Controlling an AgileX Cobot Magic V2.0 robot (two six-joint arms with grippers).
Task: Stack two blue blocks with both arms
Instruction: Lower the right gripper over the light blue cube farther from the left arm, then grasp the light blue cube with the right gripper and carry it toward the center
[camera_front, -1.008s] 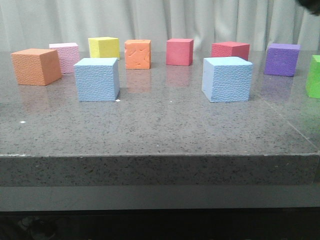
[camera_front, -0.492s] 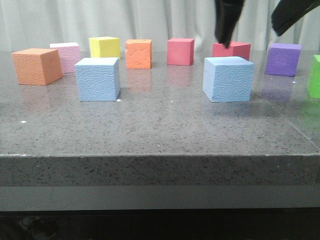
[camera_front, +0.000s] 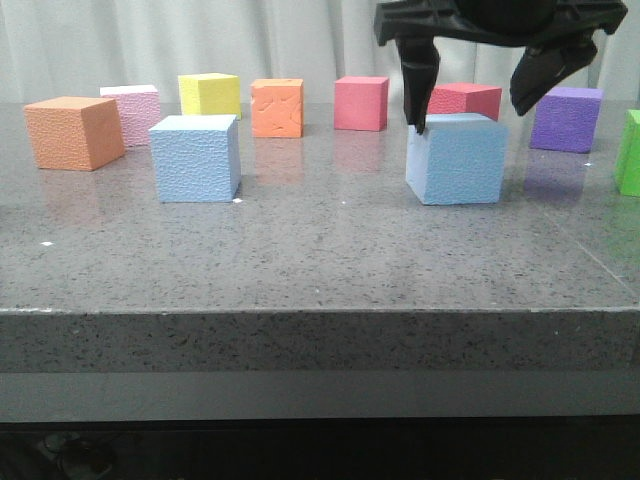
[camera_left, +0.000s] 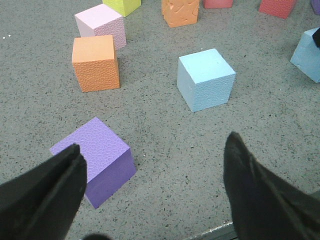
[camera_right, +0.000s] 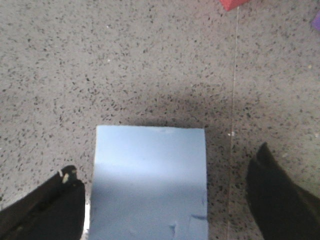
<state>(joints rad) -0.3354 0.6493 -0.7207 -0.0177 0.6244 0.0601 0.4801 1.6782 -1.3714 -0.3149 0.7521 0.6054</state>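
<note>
Two light blue blocks stand on the grey table: the left one (camera_front: 195, 158) and the right one (camera_front: 456, 158). My right gripper (camera_front: 473, 115) is open and hangs just over the right block, one finger down by its left top edge, the other above its right side. In the right wrist view the block (camera_right: 150, 180) lies between the open fingers of my right gripper (camera_right: 166, 161). My left gripper (camera_left: 154, 141) is open and empty, above the table, short of the left block (camera_left: 206, 79). It is out of the front view.
Behind the blocks runs a row of cubes: orange (camera_front: 72, 132), pink (camera_front: 132, 112), yellow (camera_front: 209, 95), orange (camera_front: 276, 107), pink-red (camera_front: 359, 103), red (camera_front: 462, 100), purple (camera_front: 565, 118), green (camera_front: 629, 150). Another purple cube (camera_left: 95, 157) sits by my left gripper's finger.
My right gripper has come down from above into the front view and now straddles the top of the right blue block. The blocks have not moved.
</note>
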